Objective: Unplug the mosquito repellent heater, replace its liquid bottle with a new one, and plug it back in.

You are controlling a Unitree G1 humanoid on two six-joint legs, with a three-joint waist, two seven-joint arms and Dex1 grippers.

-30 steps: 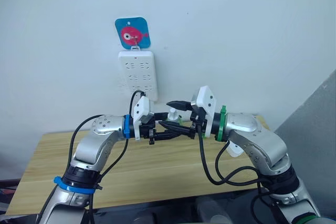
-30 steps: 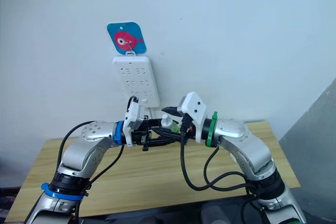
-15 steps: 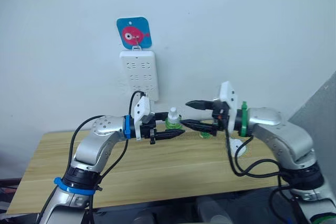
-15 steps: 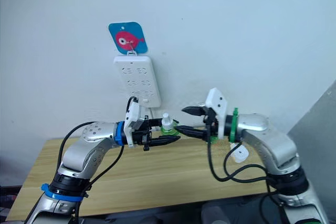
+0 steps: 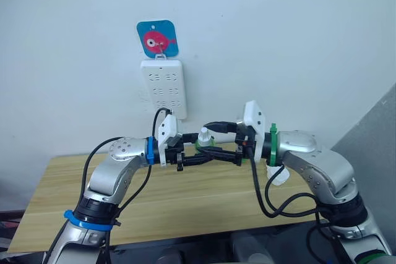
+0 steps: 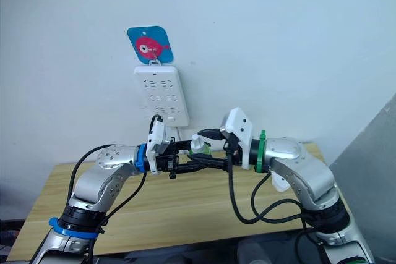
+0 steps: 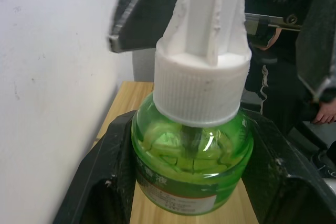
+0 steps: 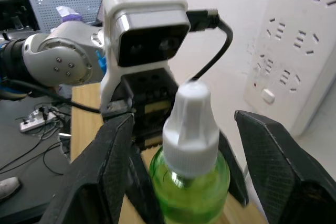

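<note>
- The left gripper (image 5: 199,151) is clenched on the green liquid bottle (image 7: 191,156), holding it upright above the wooden table (image 5: 185,202); in the left wrist view its black fingers (image 7: 107,182) press both sides of the green body.
- The bottle carries a white ribbed screw cap (image 7: 202,85) with a tall white tip; in the right wrist view the tip (image 8: 190,111) stands between the right fingers.
- The right gripper (image 5: 218,143) is spread wide around the cap, its fingers (image 8: 273,150) apart from it.
- A white power strip (image 5: 162,88) hangs on the wall under a blue fish hook (image 5: 156,38).
- The mosquito repellent heater (image 5: 279,175) is a small white piece just behind the right forearm; I cannot tell whether it rests on the table.
</note>
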